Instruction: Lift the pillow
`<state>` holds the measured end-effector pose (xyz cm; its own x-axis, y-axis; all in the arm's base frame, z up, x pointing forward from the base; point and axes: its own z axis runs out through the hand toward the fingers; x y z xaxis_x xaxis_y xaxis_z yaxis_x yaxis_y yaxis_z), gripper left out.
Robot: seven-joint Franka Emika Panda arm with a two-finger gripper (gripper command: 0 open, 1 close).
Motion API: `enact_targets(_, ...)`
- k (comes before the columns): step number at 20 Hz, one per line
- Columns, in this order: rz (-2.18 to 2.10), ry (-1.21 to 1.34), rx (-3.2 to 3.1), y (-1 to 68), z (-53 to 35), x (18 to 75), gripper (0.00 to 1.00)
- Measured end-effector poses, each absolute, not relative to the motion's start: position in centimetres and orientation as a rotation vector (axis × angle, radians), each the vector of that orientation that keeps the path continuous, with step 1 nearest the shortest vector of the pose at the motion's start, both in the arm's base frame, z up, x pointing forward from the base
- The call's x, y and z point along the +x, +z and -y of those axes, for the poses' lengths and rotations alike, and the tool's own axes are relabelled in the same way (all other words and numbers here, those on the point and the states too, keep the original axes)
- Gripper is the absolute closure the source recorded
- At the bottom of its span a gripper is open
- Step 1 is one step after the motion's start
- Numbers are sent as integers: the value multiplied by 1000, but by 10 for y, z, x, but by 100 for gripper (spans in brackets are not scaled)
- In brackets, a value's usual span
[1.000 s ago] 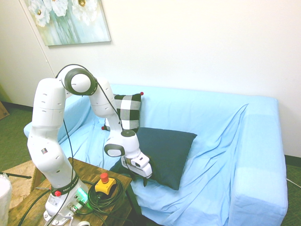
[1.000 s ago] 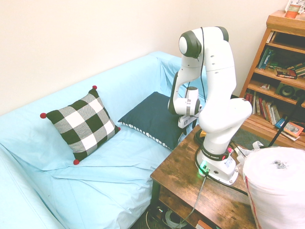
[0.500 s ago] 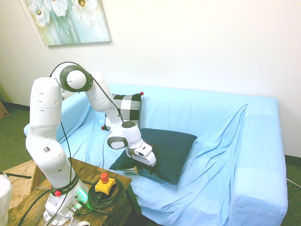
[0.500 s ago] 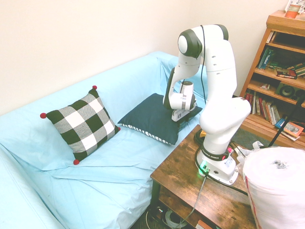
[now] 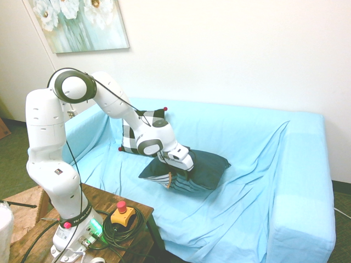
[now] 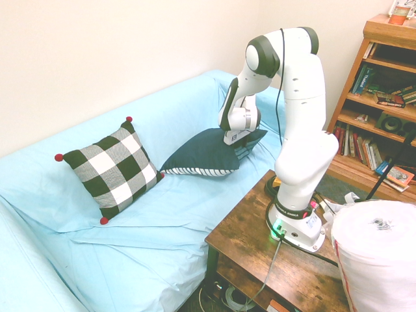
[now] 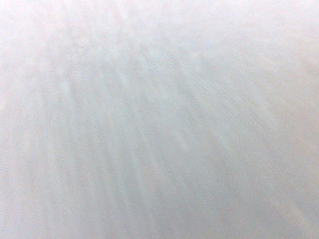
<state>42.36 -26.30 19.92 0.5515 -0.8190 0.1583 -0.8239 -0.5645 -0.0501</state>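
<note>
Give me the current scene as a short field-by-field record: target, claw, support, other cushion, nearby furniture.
target: navy pillow, striped underside partly showing, near edge tipped up
claw: at the pillow's near edge; fingertips hidden in the exterior views
support: sofa under a light blue cover; pillow's far part appears to rest on it
other cushion: black-and-white checked, red corner tips, apart from the claw
nearby furniture: wooden table in front of the sofa; bookshelf beyond
wrist view: pale blur, no detail readable
</note>
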Motion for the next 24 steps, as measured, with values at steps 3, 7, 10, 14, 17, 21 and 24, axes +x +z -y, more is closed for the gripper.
enact_targets(3,1439,304,2769,232,261,463,0)
enact_targets(7,1416,369,2816,272,257,512,0)
enact_targets(10,1412,412,2839,303,253,548,0)
enact_targets(14,1404,480,2844,334,247,594,0)
enact_targets(17,1389,542,2835,349,233,628,0)
enact_targets(21,1373,566,2840,362,217,669,0)
enact_targets(24,1358,587,2851,375,209,698,0)
